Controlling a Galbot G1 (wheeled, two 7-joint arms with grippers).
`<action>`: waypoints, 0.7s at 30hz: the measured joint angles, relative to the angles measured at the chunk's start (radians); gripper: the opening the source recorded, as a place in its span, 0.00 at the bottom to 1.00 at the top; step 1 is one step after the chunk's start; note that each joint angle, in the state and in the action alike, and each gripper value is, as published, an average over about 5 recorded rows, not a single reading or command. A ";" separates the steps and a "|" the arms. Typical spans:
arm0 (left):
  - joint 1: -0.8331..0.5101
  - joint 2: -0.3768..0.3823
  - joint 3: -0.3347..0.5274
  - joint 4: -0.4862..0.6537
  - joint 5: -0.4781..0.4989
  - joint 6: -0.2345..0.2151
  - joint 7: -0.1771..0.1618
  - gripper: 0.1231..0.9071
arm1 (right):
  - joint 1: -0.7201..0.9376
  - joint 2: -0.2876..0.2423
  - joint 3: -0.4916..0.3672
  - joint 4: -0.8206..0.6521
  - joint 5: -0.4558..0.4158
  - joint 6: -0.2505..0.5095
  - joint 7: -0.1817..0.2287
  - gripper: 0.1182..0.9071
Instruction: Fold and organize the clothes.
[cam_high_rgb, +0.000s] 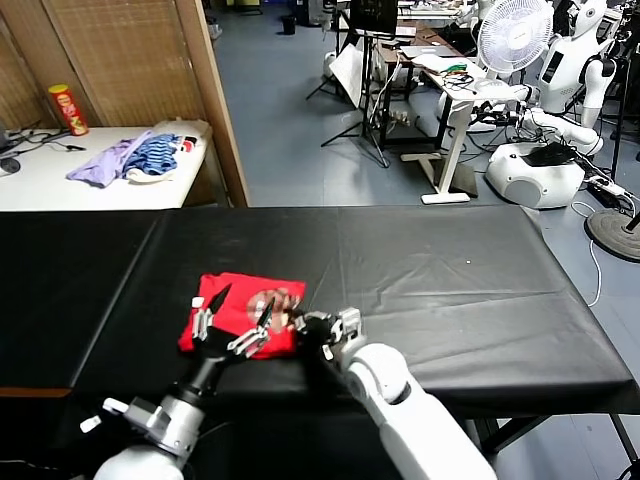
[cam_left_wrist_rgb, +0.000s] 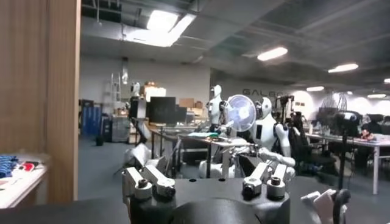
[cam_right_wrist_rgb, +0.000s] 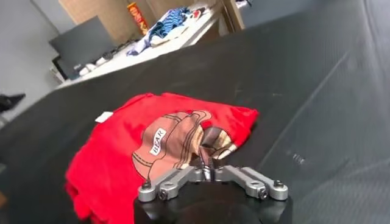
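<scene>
T-shirt (cam_high_rgb: 243, 312): lying folded on the black desk (cam_high_rgb: 450, 280), near my front edge, long axis running left to right.
Right end effector (cam_right_wrist_rgb: 208, 163): pinching shut on the shirt's right edge at the print.
Left end effector (cam_high_rgb: 236, 318): hovering spread wide above the shirt, equally near.

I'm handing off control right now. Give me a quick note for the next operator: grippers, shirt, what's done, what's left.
Left gripper: open, over the near part of the folded bright red T-shirt with tan printed graphic, holding nothing.
Right gripper: shut on the shirt's near right edge, by the graphic.
Shirt: compact folded bundle on the black-covered table, near the front edge.
Done: folded small.
Left: probably final tidy or placing; release.
</scene>
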 joint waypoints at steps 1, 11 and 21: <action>0.001 0.001 0.000 0.007 0.007 -0.015 -0.004 0.86 | 0.012 -0.015 -0.002 -0.012 -0.057 0.025 -0.019 0.02; 0.007 0.007 -0.003 0.102 0.064 -0.118 -0.058 0.86 | -0.013 -0.187 0.029 0.032 -0.323 0.281 -0.097 0.39; 0.038 0.047 0.003 0.109 -0.016 -0.006 -0.187 0.86 | -0.400 -0.241 0.235 0.348 -0.288 0.382 0.093 0.85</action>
